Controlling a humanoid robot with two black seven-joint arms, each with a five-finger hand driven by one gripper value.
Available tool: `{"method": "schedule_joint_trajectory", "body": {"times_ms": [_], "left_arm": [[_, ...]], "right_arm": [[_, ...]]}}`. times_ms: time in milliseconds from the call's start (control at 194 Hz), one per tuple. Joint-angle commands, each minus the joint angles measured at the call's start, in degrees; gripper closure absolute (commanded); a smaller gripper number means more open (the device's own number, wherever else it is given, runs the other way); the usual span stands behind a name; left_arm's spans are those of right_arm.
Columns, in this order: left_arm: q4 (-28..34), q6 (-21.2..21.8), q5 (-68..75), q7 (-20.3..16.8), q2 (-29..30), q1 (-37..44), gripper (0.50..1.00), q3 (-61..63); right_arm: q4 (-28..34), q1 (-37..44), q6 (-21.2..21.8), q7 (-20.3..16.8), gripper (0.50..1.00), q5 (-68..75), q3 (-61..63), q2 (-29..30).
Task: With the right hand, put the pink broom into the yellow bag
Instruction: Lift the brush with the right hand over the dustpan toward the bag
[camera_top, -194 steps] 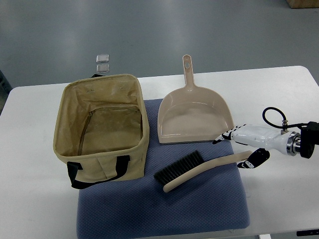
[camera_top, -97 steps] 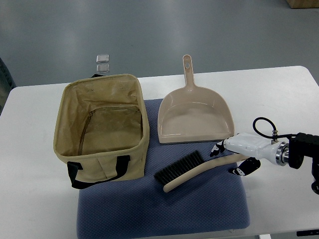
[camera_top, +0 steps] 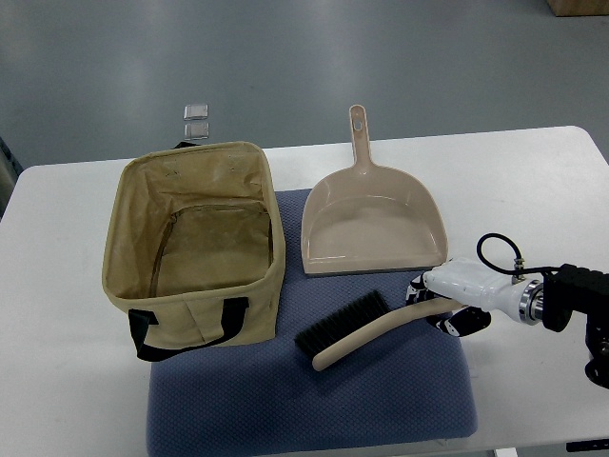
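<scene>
The pink broom lies flat on the blue mat, dark bristles toward the bag and handle pointing right. The yellow bag stands open at the mat's left end, with nothing inside. My right hand comes in from the right edge and sits low over the far end of the broom handle. Its fingers are on the far side of the handle and the thumb on the near side, closed around it. The handle tip is hidden under the hand. The left arm is out of view.
A pink dustpan lies just behind the broom, partly on the mat, handle pointing away. Two small clear squares lie on the floor beyond the white table. The table's front edge runs close below the mat.
My right hand has moved left and lower, from beside the dustpan's corner down onto the end of the broom handle. The broom has stayed in place.
</scene>
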Motion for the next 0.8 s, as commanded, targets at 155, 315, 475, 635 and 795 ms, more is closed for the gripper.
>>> {"method": "schedule_joint_trajectory", "body": {"times_ms": [155,315,475,635,795], "left_arm": [[0.0,0.0,0.0,0.0,0.0,0.0,0.5,0.0],[0.0,0.0,0.0,0.0,0.0,0.0,0.5,0.0],[0.0,0.0,0.0,0.0,0.0,0.0,0.5,0.0],[0.0,0.0,0.0,-0.1,0.0,0.0,0.5,0.0],[0.0,0.0,0.0,0.0,0.0,0.0,0.5,0.0]], "right_arm": [[-0.3,0.4,-2.9,-0.7,1.0,-0.3,0.4,0.4],[-0.5,1.1,-5.9,-0.6,1.0,0.1,1.8,-0.3],[-0.5,1.3,-8.5,-0.1,1.0,0.6,6.0,-1.0],[-0.5,5.4,-9.1,1.0,1.0,1.6,9.2,-3.5],[-2.2,12.4,-8.5,1.9,1.0,1.8,11.9,-4.7]]}}
